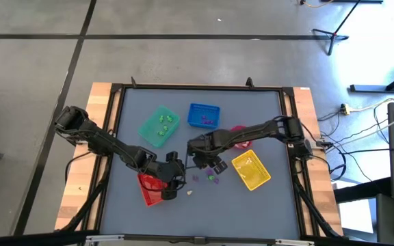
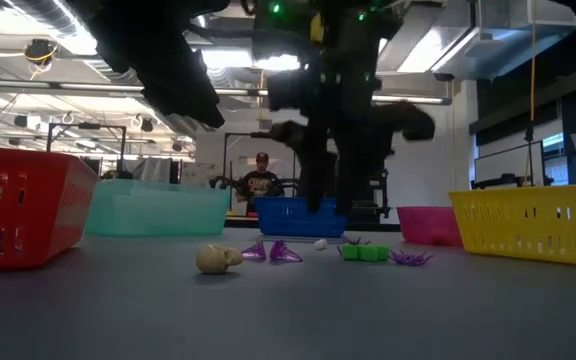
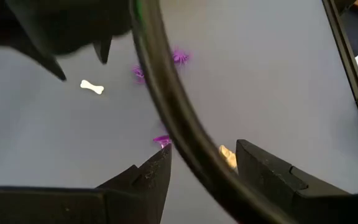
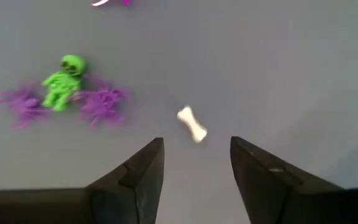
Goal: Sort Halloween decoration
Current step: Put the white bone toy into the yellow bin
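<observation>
Both grippers spread and empty: right gripper (image 4: 194, 165) hangs over white bone (image 4: 192, 124) at frame centre, apparently lining up a pick; left gripper (image 3: 204, 165) waits lower-centre.

- A grey-topped table (image 1: 252, 205) with a black frame and wooden side boards.
- On it: a red plastic tray (image 1: 149, 190), a green plastic tray (image 1: 159, 126), a blue plastic tray (image 1: 203, 115), a yellow plastic tray (image 1: 251, 169) and a round pink bowl (image 2: 427, 224).
- Loose between the trays: tiny purple trinkets (image 4: 104, 103), a small green skeleton figure (image 4: 64, 81), a little white bone (image 4: 192, 124), a pale skull (image 2: 217, 259).
</observation>
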